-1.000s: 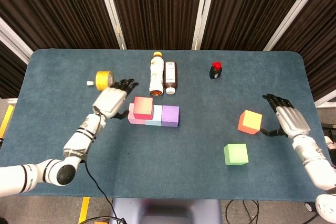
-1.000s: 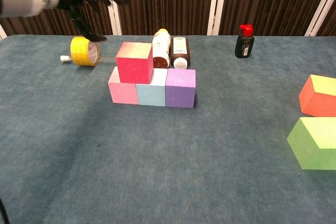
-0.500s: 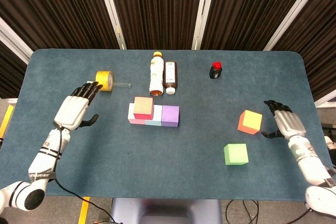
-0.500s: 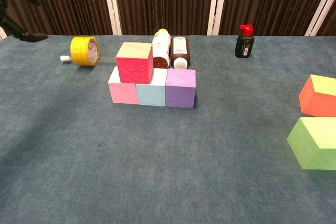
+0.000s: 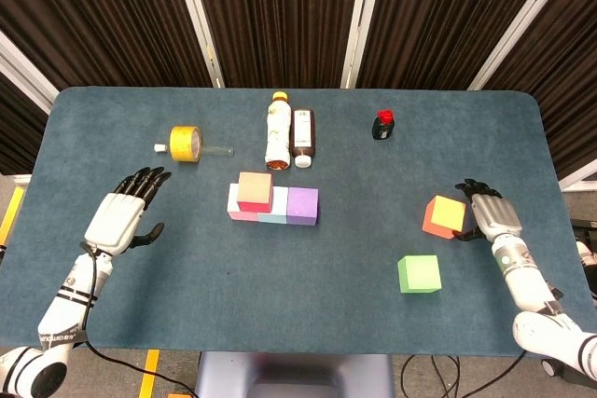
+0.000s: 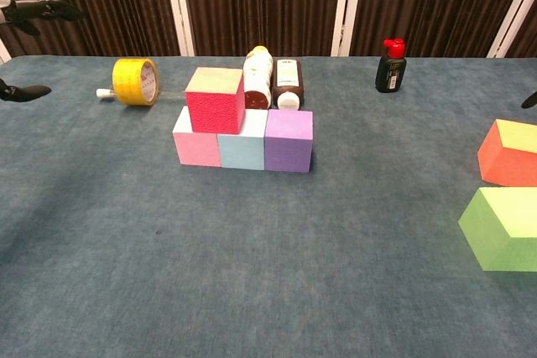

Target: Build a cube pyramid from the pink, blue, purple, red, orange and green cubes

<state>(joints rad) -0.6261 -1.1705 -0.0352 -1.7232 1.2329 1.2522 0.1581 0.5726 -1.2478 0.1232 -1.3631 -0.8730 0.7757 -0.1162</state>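
The green cube [image 5: 419, 274] sits nearest the front edge of the bench [image 5: 187, 267], toward the right, well apart from any hand. Just beyond it the orange cube [image 5: 444, 215] rests near the right edge, with the right hand [image 5: 489, 214] close against its right side; its fingers [image 5: 471, 190] point ahead past the cube and the thumb curves round the cube's near corner, but whether they touch it cannot be told, and nothing is lifted. Toward the left edge the left hand [image 5: 121, 216] hovers with fingers [image 5: 142, 180] wide, holding nothing.

At mid-bench the pink cube [image 6: 195, 144], blue cube [image 6: 242, 147] and purple cube [image 6: 289, 142] stand touching in one row whose long axis runs left to right, parallel to the front edge. The red cube [image 6: 215, 99] sits on top, over the pink-blue seam but shifted toward the pink end.

The likely trouble is in the second tier: the orange cube must land beside the red over blue and purple, and a loose or skewed grasp could tip it or nudge the red off its perch. The orange cube lies turned slightly against the row, so it would need squaring. The two bottles [image 5: 278, 130] lying just behind the row toward the far edge crowd any approach from behind.
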